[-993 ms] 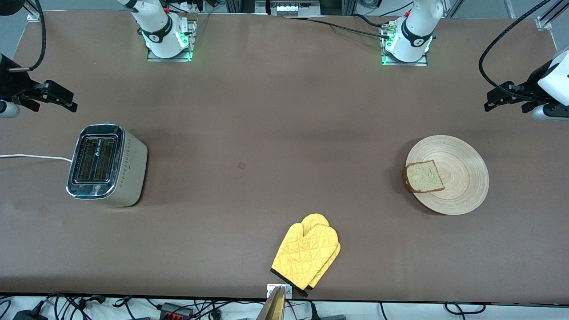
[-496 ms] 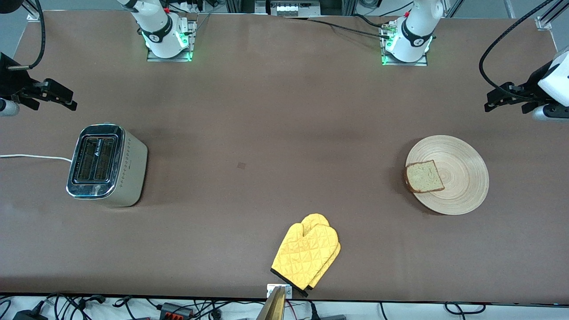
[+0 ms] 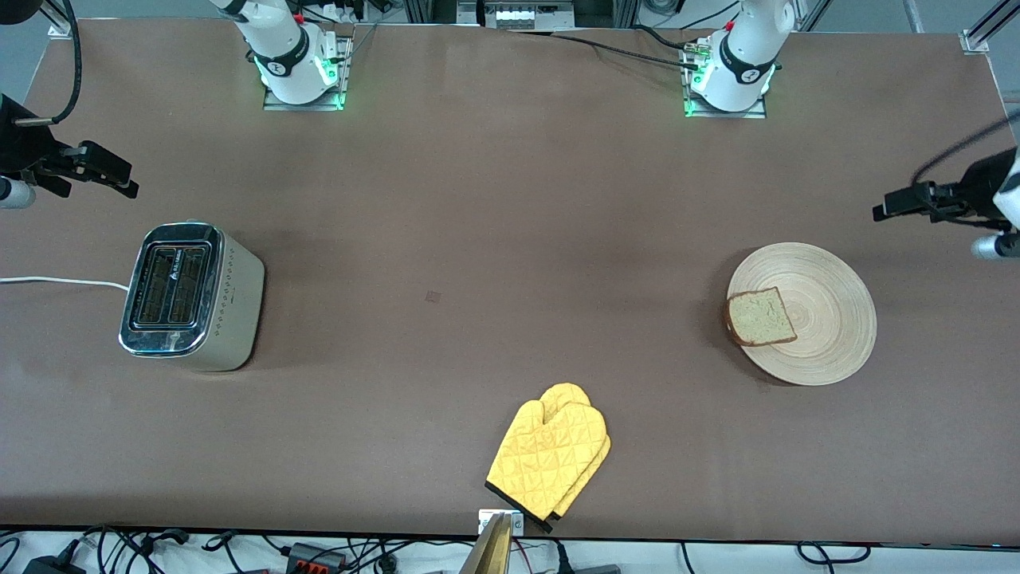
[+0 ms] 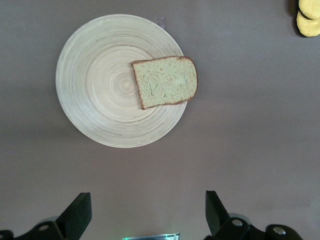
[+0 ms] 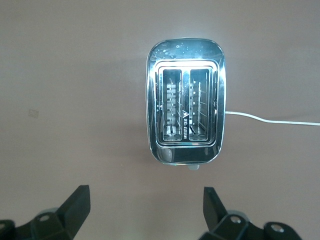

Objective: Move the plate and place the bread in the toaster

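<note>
The pale wood plate (image 3: 833, 299) lies toward the left arm's end of the table, with the bread (image 3: 761, 317) lying flat on its rim toward the table's middle. The cream toaster (image 3: 191, 296) with a chrome top stands at the right arm's end, both slots empty. My left gripper (image 3: 880, 211) is open and empty, up over bare table beside the plate. Its wrist view shows the plate (image 4: 100, 85), the bread (image 4: 166, 81) and the open gripper (image 4: 148, 215). My right gripper (image 3: 127, 187) is open and empty over bare table beside the toaster (image 5: 185, 110); it shows in its own wrist view (image 5: 145, 210).
A yellow oven mitt (image 3: 550, 456) lies near the table's front edge at the middle, and it also shows in the left wrist view (image 4: 308, 17). The toaster's white cord (image 3: 56, 281) runs off the right arm's end of the table.
My left gripper has shifted a little toward the plate and turned; its cable has swung. The right arm, plate, bread and toaster have not moved.
</note>
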You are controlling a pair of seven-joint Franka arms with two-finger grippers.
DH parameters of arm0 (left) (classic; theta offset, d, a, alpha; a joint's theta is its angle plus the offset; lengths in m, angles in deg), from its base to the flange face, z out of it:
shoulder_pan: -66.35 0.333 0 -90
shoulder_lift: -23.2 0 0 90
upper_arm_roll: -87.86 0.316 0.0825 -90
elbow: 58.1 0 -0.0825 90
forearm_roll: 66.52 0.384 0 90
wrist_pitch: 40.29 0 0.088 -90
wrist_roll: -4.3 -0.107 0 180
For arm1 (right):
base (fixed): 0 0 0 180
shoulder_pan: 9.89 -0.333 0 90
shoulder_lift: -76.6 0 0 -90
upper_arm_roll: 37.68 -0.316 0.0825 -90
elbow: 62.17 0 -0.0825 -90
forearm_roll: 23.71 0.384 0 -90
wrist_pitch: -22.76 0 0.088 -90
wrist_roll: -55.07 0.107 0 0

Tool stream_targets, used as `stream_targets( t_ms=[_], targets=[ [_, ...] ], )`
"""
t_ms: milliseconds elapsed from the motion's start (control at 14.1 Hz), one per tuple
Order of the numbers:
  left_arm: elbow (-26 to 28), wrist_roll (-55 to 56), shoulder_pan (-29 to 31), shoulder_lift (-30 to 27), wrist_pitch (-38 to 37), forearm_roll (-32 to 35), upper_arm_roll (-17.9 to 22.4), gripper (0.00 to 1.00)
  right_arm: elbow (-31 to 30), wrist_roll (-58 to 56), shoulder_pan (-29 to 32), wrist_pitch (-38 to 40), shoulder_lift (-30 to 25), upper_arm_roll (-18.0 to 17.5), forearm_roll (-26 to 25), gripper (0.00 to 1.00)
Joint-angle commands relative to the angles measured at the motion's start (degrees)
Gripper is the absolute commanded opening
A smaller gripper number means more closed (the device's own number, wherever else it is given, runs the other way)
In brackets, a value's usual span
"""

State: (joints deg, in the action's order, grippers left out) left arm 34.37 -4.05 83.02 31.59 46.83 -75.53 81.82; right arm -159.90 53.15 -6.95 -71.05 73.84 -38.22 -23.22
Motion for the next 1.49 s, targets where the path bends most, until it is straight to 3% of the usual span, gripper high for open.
stream_targets(
  t_ms=[0,142,496,851,1418],
  targets=[
    [-3.5,-7.5,5.5,7.4,-1.8,-6.6,-0.1,1.0,-0.4,1.0,0.1,0.5,-0.6,-0.3,-0.6,1.0],
    [-3.6,-11.8,9.4,10.9,-1.9,-11.6,-0.1,1.0,-0.4,1.0,0.0,0.5,-0.6,-0.3,-0.6,1.0],
    [-3.6,-21.9,17.9,20.0,-1.7,-16.8,-0.1,1.0,-0.2,1.0,-0.3,-0.2,-0.9,-0.8,-0.7,1.0],
    [-8.9,-25.6,19.8,30.6,-1.6,-16.7,0.0,1.0,-0.2,1.1,-0.3,-0.9,-0.8,-0.8,-0.4,1.0],
    [-10.0,-31.0,21.6,37.0,3.7,-16.5,0.3,1.0,-0.4,1.0,-0.2,-2.3,-0.6,-0.7,0.0,1.0]
  ],
)
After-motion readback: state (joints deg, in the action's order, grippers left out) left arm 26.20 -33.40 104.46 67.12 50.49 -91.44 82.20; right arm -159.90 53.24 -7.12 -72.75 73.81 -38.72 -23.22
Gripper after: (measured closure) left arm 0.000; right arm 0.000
